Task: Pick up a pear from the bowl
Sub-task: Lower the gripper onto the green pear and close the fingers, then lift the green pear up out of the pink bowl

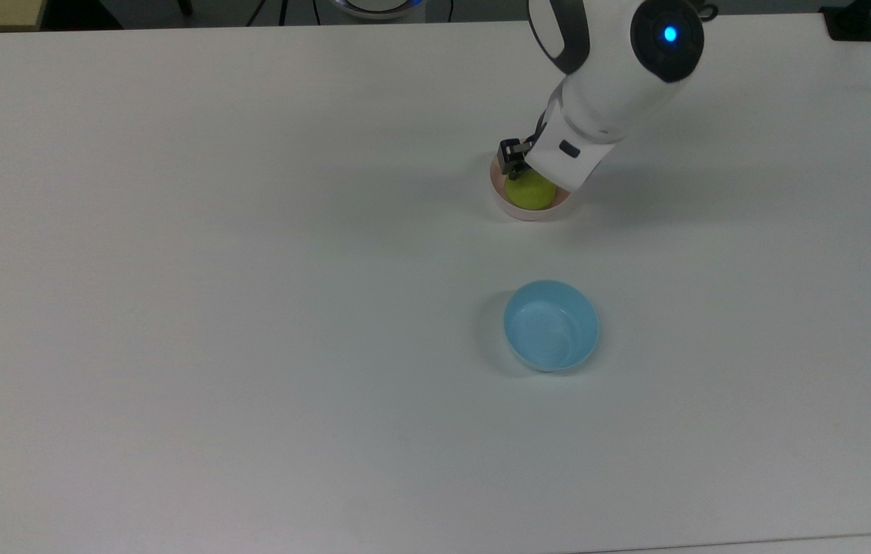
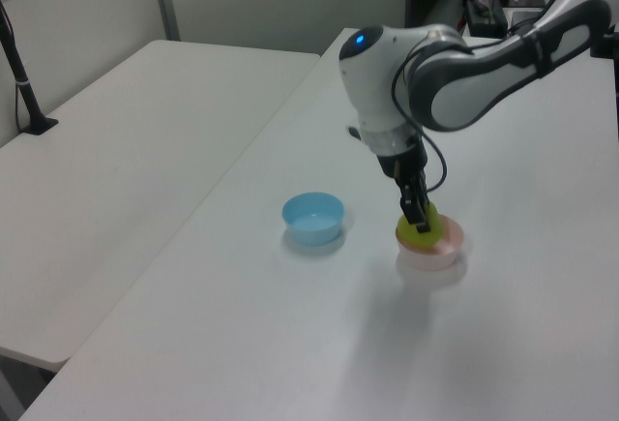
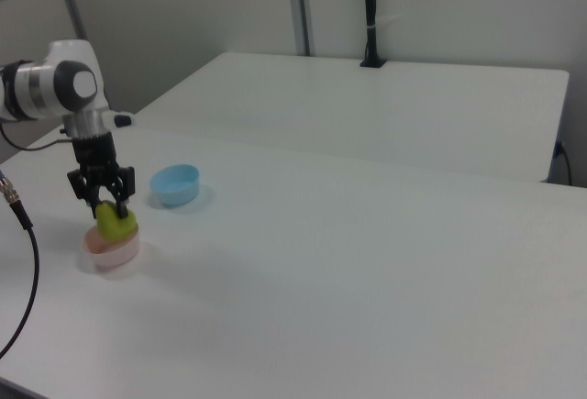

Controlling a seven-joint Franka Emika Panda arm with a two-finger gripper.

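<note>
- The small yellow-green teardrop-shaped pear [image 3: 114, 223] is clamped between the two dark fingers of the white arm's gripper [image 3: 104, 199]; in the right view the jaws close on its upper part from both sides.
- In the right view the pear hangs just over the small round pale pink bowl [image 3: 112, 250], its lower end at about rim height; whether it still touches the bowl cannot be told.
- In the top view the white wrist covers part of the pear [image 1: 529, 190] and the far side of the pink bowl [image 1: 518, 211]; one dark finger [image 1: 512, 154] shows at the top view's left of the wrist.
- In the left view the pear [image 2: 420, 227] is half hidden behind the gripper [image 2: 415, 213], and the pear's stem cannot be made out.
- The round light blue plastic bowl [image 1: 552, 325] stands apart from the pink bowl on the white table [image 1: 212, 308].
- The arm's upper links are cut off by the top view's upper edge.
- No writing or label can be read anywhere.
</note>
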